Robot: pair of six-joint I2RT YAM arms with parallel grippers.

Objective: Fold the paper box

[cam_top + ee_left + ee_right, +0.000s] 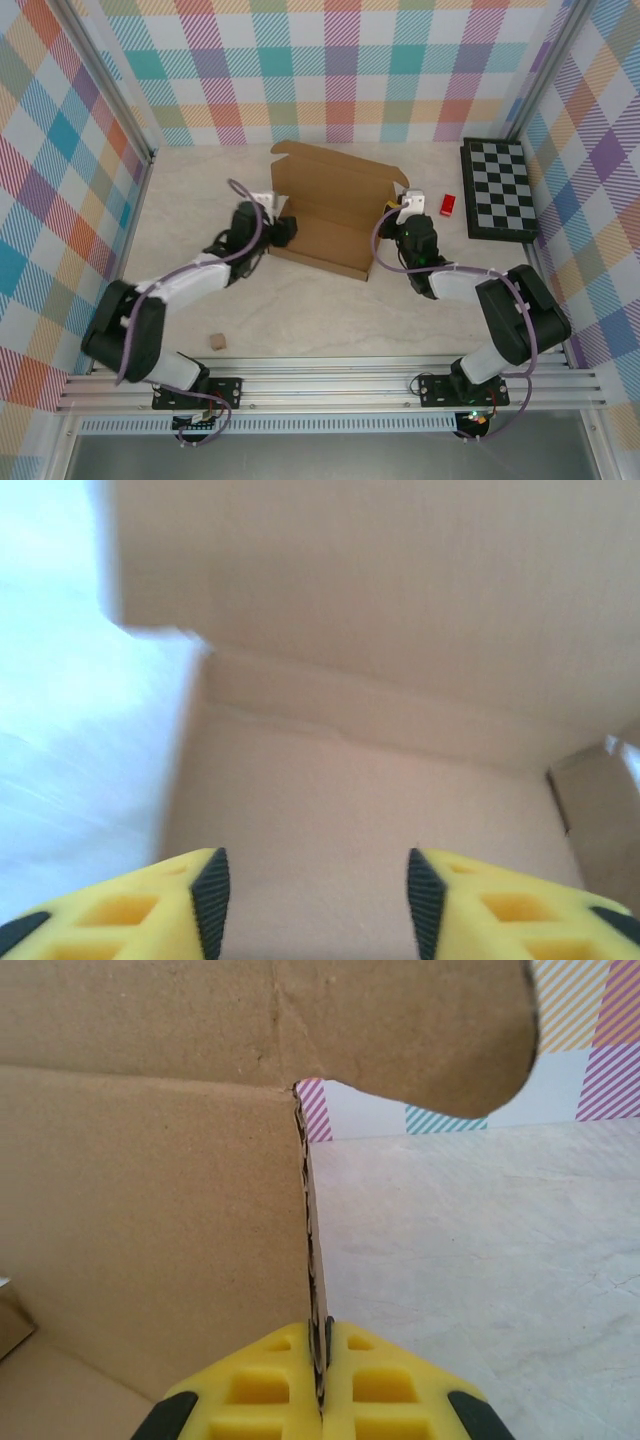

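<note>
The paper box point(330, 215) is brown cardboard, half formed, with its tall back panel standing and its floor on the table's middle. My left gripper point(283, 228) is at the box's left end. In the left wrist view it point(317, 900) is open, its pads apart over the box's inner floor point(380, 780) with nothing between them. My right gripper point(398, 222) is at the box's right end. In the right wrist view it point(320, 1360) is shut on the right edge of the box's tall back panel point(150, 1210).
A black-and-white checkered board point(500, 188) lies at the back right, with a small red object point(448, 205) just left of it. A tiny tan cube point(216, 342) sits near the front left. Plaid walls enclose the table on three sides.
</note>
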